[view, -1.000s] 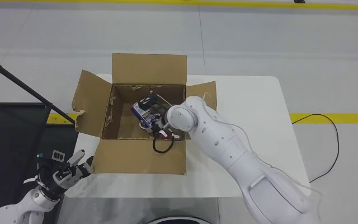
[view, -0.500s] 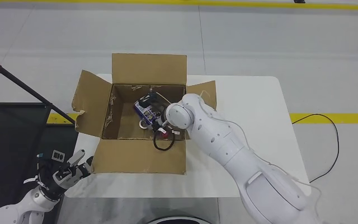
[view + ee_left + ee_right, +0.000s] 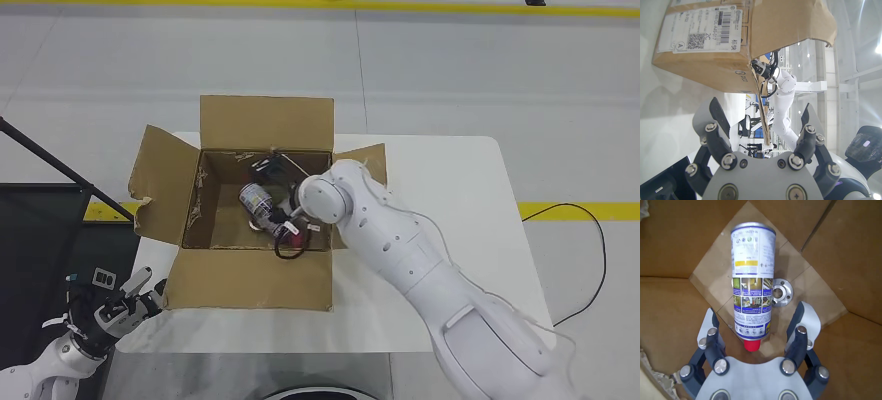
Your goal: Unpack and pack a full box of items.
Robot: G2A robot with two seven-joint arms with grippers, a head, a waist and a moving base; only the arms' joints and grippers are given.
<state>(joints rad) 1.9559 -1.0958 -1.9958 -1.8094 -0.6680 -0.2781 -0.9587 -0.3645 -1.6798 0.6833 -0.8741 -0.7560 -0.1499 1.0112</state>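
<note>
My right hand point(image 3: 757, 309): it was down inside the box point(image 3: 250, 282), released, fingers spread wide and grasping nothing.
Spray can point(image 3: 752, 285): it lay on its side on the cardboard floor, straight out from my right hand. Its red cap end sat between my two fingers, nearest my palm, and its metal bottom pointed away from me. A gap showed between the can and each finger.
Metal flange point(image 3: 780, 292): it lay flat on the box floor, right against the can's side and just beyond one of my right fingertips. I could not tell whether its edge slipped under the can.
Box: it was open with its flaps folded outward, and its brown walls stood all around my right hand.
My left hand point(image 3: 761, 104): it was released and empty, low off the corner of the counter point(image 3: 450, 200). The box's outer wall and its shipping label point(image 3: 696, 28) were ahead of my fingertips, apart from them.
Counter: it was white and carried the box.
</note>
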